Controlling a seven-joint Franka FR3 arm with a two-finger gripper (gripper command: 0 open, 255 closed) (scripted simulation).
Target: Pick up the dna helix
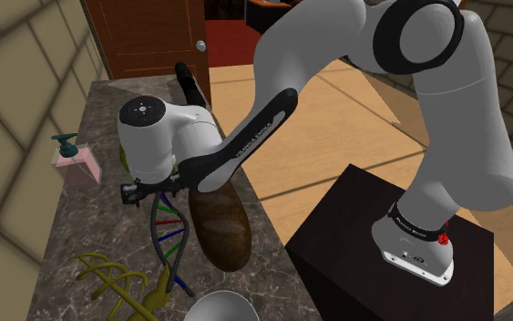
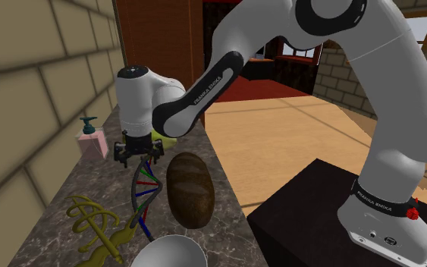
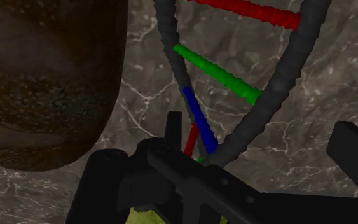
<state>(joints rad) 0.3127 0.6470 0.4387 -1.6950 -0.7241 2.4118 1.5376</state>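
Note:
The DNA helix [image 1: 172,242] is two dark grey strands joined by red, green and blue rungs. It lies on the marble counter [image 1: 90,228], lengthwise beside a brown loaf. In the second exterior view the helix [image 2: 143,193] runs from the hand toward the near edge. My black gripper [image 1: 149,191] hangs low over its far end, pointing down. The gripper [image 2: 138,155] is open, with the helix end under and between the fingers. In the wrist view the helix [image 3: 215,73] stretches away from the gripper [image 3: 231,167]. I cannot tell whether the fingers touch it.
The brown loaf [image 2: 190,190] lies close beside the helix, toward the counter's edge. A pink soap dispenser [image 2: 90,140] stands by the tiled wall. An olive twisted ornament [image 2: 98,227] and a grey bowl [image 2: 170,252] sit near the front. A yellow-green object [image 2: 167,140] lies behind the hand.

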